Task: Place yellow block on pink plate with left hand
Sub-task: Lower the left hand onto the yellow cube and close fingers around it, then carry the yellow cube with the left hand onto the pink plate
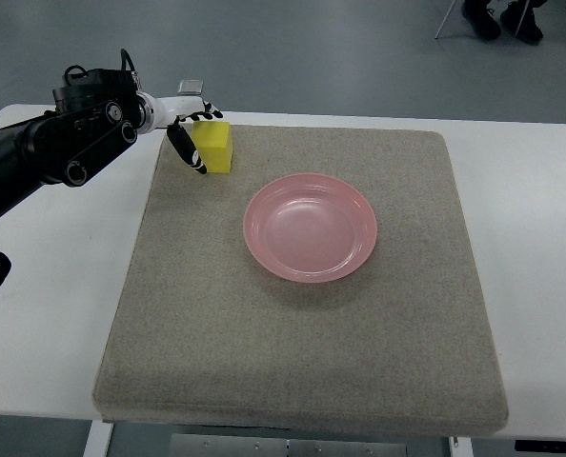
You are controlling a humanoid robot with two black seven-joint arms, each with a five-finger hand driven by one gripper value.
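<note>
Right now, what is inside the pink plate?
Nothing: the pink plate shows only its bare bowl. The yellow block sits apart on the mat, with the left hand beside it. The mat under the plate is hidden.

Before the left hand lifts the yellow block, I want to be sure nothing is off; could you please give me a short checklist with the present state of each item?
1. Left hand at the yellow block: ok, its fingers are right beside the block.
2. Grasp firm enough to lift: cannot tell, the contact on the far side is hidden.
3. Block resting on the beige mat: ok, near its far left corner.
4. Pink plate empty and upright: ok.
5. Path from block to plate: ok, only bare mat lies between.
6. Right hand out of the way: ok, it is not in view.
</note>
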